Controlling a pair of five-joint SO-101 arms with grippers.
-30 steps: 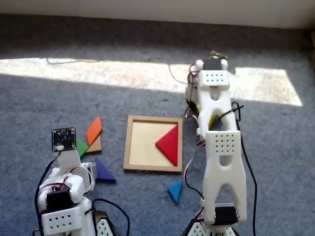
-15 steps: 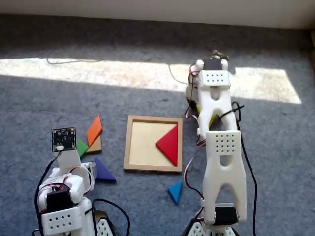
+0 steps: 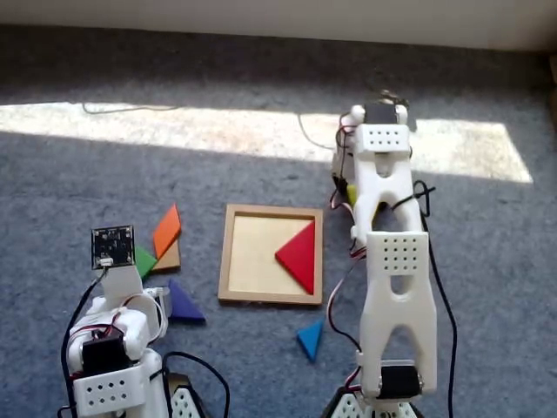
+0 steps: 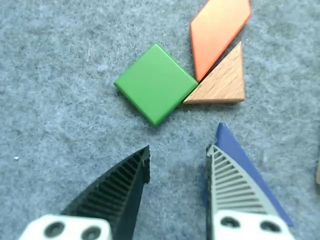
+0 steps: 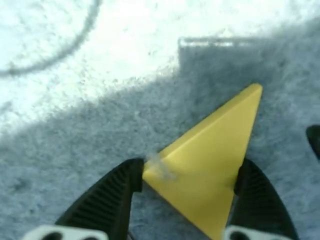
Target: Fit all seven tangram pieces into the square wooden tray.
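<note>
Fetching yellow triangle (image 5: 210,155): right fingers (image 5: 190,170) closing on it. Left fingers (image 4: 177,151) apart, empty. Next: finish closing right fingers.

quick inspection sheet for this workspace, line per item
surface: grey carpet, sunlit band at the far side
job's things: wooden tray holds red triangle; light blue triangle, orange piece, green square, wood triangle, dark blue triangle lie on carpet
clutter: nothing seen
tools: left tool open over carpet; right tool closing on yellow triangle
cables: loose cable on sunlit carpet; wires along right arm
surroundings: pale wall beyond carpet
</note>
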